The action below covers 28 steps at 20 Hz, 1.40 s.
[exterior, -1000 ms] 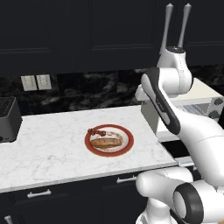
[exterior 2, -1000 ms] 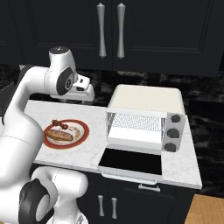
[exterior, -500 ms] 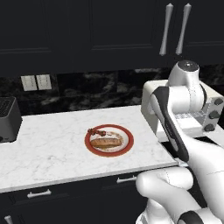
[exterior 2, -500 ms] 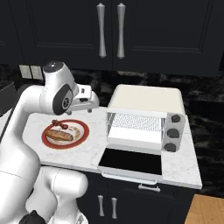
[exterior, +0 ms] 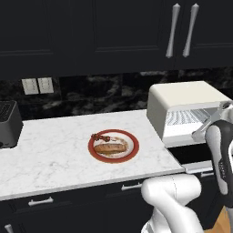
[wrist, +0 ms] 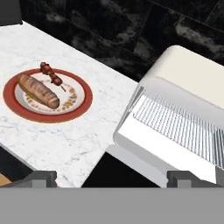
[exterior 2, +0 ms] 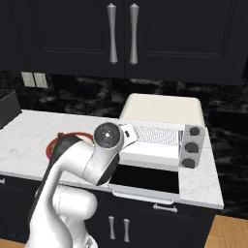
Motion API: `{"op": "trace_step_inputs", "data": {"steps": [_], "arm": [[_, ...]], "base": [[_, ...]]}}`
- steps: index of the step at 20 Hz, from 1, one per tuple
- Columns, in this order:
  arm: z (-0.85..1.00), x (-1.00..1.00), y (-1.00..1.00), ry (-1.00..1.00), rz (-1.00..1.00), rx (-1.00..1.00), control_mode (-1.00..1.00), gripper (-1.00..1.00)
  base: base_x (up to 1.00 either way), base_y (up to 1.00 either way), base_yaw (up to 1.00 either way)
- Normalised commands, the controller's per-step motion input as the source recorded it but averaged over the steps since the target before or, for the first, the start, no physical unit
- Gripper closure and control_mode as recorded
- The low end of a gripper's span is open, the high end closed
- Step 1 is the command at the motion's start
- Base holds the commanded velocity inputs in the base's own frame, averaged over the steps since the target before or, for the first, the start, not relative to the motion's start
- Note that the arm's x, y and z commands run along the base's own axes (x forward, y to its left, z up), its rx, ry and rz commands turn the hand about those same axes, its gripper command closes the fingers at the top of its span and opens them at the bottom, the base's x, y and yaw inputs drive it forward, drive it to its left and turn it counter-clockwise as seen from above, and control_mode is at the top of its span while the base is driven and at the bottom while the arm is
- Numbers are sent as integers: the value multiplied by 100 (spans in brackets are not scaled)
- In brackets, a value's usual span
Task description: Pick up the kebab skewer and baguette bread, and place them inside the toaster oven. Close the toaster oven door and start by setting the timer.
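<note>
Pick step not begun — gripper [wrist: 111,177] wide, empty; kebab skewer [wrist: 51,74] and baguette bread [wrist: 38,90] on plate [wrist: 78,107]; toaster oven [exterior: 182,107] open — next, descend over skewer.

Apart from a brand name, apparently FRANKA, on the robot arm's dark trim, no writing, label, brand, number or sign can be read anywhere in these views — the other rendered surfaces are blank. The toaster oven [exterior 2: 162,131], right of centre in the right base view, has three dark knobs [exterior 2: 192,147] down its right side with no legible markings beside them. The red-rimmed plate [wrist: 48,96], at the left of the hand view, shows only a speckled pattern — no lettering. The two pale wall plates [exterior: 37,85], at the left of the left base view, are unmarked, as are the dark cabinet doors [exterior: 136,32] across the top.
</note>
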Motion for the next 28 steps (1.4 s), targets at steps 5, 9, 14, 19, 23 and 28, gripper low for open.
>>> {"op": "trace_step_inputs", "data": {"steps": [5, 9, 14, 19, 23, 28], "arm": [[-16, 1, -62, -7, 14, -6, -100, -100], [-24, 24, -25, -9, 6, -7, -100, -100], [-6, 66, -3, -5, 1, 0, -100, -100], [-17, 59, -8, -9, 4, 0, -100, -100], [-24, 7, -57, -11, 7, 0, -100, -100], [-11, 28, -42, -6, 3, 0, -100, -100]], "base": [[0, 0, 0], [0, 0, 0], [0, 0, 0], [0, 0, 0], [0, 0, 0], [0, 0, 0]]}}
